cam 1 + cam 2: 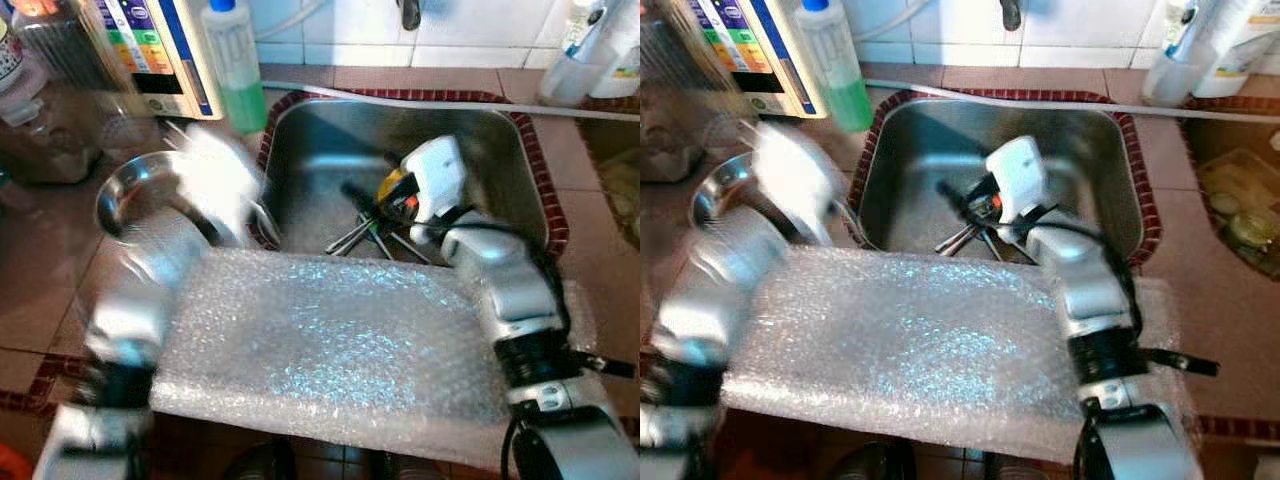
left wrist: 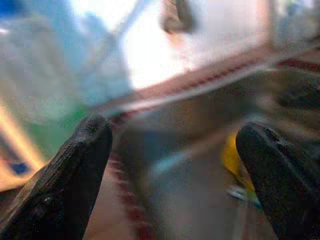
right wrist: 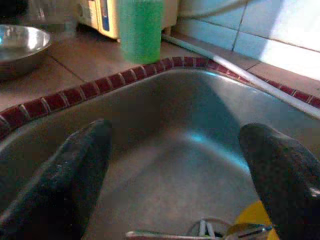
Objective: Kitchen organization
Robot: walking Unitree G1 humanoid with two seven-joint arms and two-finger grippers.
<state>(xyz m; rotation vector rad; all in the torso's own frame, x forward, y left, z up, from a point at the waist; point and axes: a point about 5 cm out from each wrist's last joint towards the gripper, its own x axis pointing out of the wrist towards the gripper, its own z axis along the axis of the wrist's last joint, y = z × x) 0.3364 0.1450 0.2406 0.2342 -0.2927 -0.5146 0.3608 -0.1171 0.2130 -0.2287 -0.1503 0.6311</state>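
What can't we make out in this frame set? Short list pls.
- Left hand: motion-blurred in both eye views; the left wrist view is smeared too, though its fingers stand apart.
- Utensils in the sink: partly hidden by the right hand; count and type unclear. The yellow item is cut off at the right wrist view's edge.
- Bottle label: too blurred to read.
- Faucet: cut off at the top edge.
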